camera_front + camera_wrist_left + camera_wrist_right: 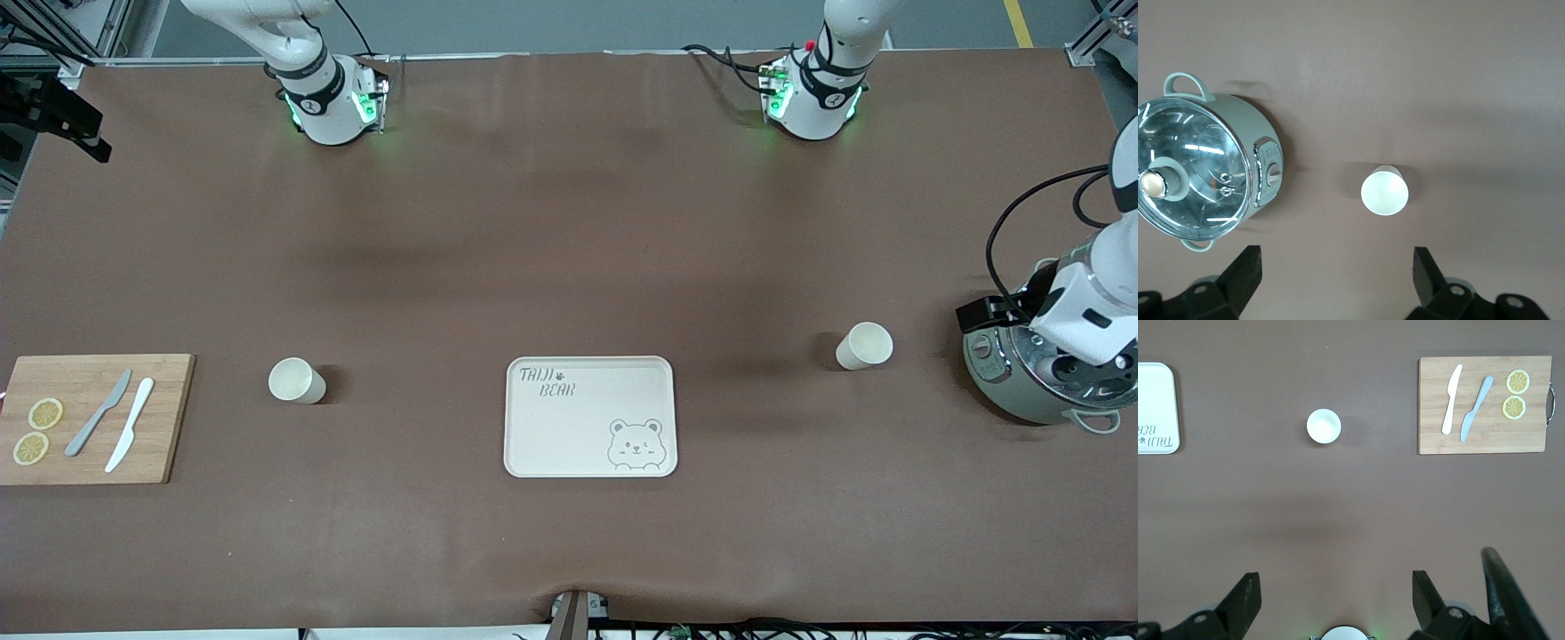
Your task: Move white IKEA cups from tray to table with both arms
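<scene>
The bear-printed tray (pixel 590 416) lies nearest the front camera, with one white cup (pixel 296 380) standing at its nine o'clock toward the right arm's end and the other white cup (pixel 864 346) at its two o'clock, near a lidded pot (pixel 1036 384). The left gripper (pixel 1335 277) hangs above the pot with fingers (pixel 1245 270) spread wide and empty. The right gripper (pixel 1333 600) is equally wide apart, holding nothing, high over bare table, the near cup and a cutting board (pixel 1484 405) in its view.

matt brown table cover (pixel 569 249), wooden cutting board (pixel 93 418), glossy glass-lidded pot (pixel 1201 180), smooth cream-white cups (pixel 296 380)
</scene>
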